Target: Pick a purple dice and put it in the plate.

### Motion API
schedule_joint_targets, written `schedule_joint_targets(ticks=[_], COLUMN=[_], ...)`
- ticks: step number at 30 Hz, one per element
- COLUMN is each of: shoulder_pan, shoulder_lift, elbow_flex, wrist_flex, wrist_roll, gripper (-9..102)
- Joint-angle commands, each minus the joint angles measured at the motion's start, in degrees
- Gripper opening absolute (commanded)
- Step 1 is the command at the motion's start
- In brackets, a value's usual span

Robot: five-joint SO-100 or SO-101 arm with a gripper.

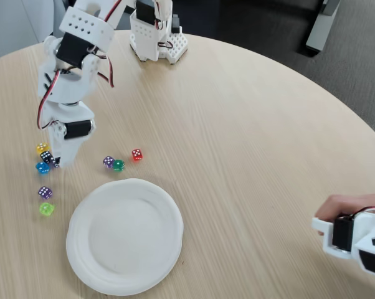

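Purple dice: three, (108,162) and (45,192); green dice: two (118,165); yellow, blue, black, red: one each; plate (81,249): one.

In the fixed view, loose dice crowd the table (250,137) left of and above the plate (124,235), while its right side lies open.

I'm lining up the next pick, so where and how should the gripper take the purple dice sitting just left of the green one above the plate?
Grip the purple dice across its two free flat faces, coming straight down from above. In the fixed view the green die sits against its right side, so probably close the fingers along the near-far line, not left-right. The plate lies just below.
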Motion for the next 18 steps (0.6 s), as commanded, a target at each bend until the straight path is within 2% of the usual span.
schedule_joint_targets(ticks=[1,9,18], shoulder_pan=[0.0,-0.1,-0.1], shoulder_lift=[0.4,0.3,-3.5], elbow_flex=[-1.1,-1.1,-1.1], wrist_flex=[-0.5,-0.6,-0.6], wrist_roll=[-0.8,-1.9,1.8], gripper=[5,10,11])
